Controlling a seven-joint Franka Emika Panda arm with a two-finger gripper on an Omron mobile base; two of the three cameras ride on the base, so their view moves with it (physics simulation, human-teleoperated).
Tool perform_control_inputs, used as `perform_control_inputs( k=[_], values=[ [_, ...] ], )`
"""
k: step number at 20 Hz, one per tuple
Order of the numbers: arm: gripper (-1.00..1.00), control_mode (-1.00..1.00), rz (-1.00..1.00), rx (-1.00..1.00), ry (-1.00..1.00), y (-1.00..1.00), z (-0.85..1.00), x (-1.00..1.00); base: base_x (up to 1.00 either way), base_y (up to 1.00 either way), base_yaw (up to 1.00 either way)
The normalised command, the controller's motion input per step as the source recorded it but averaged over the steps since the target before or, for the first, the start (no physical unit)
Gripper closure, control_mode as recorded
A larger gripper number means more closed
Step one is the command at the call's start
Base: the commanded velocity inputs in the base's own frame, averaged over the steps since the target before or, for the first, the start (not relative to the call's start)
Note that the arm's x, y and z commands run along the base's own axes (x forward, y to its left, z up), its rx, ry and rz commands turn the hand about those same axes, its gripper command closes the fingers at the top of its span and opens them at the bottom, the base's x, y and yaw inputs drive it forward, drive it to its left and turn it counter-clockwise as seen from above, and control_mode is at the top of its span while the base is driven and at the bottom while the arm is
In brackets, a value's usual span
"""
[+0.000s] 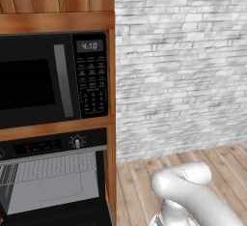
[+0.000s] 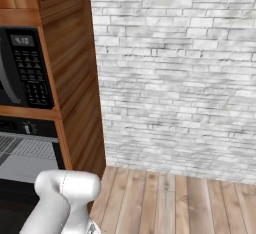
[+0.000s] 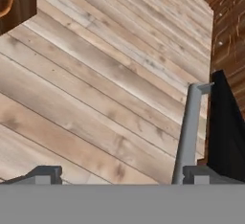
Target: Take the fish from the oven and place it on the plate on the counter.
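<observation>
The oven (image 1: 53,181) stands open at the lower left of the left base view, under a control strip with a knob (image 1: 77,143); a wire rack spans its grey cavity. It sits at the left edge of the right base view as the oven (image 2: 22,153). In the hand view my gripper (image 3: 123,174) is open and empty, pointing down at the plank floor. The oven door's black edge (image 3: 227,132) and its silver bar handle (image 3: 189,127) rise just beside the right fingertip (image 3: 201,173). The fish, the plate and the counter are out of view.
A black keypad microwave (image 1: 48,80) sits in the wooden cabinet above the oven. A white brick wall (image 1: 183,65) runs to the right over a wooden floor (image 2: 175,203). My white arm (image 1: 193,191) bends low in front of the cabinet.
</observation>
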Motion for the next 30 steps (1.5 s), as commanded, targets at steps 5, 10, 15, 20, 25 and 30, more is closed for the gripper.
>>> perform_control_inputs(
  k=[5,10,15,20,25,30],
  values=[
    [-1.0,-1.0,0.0,0.07,-0.12,-0.29,0.82,0.21,0.0,0.0,0.0],
    [-1.0,-1.0,-0.01,0.07,-0.25,-0.26,0.35,0.62,0.0,0.0,0.0],
    [-1.0,-1.0,-0.09,0.05,-0.27,-0.07,0.29,0.76,0.0,0.0,0.0],
    [-1.0,-1.0,-0.18,0.01,-0.15,0.0,0.68,0.09,0.0,0.0,0.0],
    [-1.0,-1.0,-0.14,0.0,0.0,0.07,0.62,0.08,0.0,0.0,0.0],
    [-1.0,-1.0,-0.33,-0.02,-0.11,0.26,0.15,0.0,0.0,0.0,0.0]
  ],
)
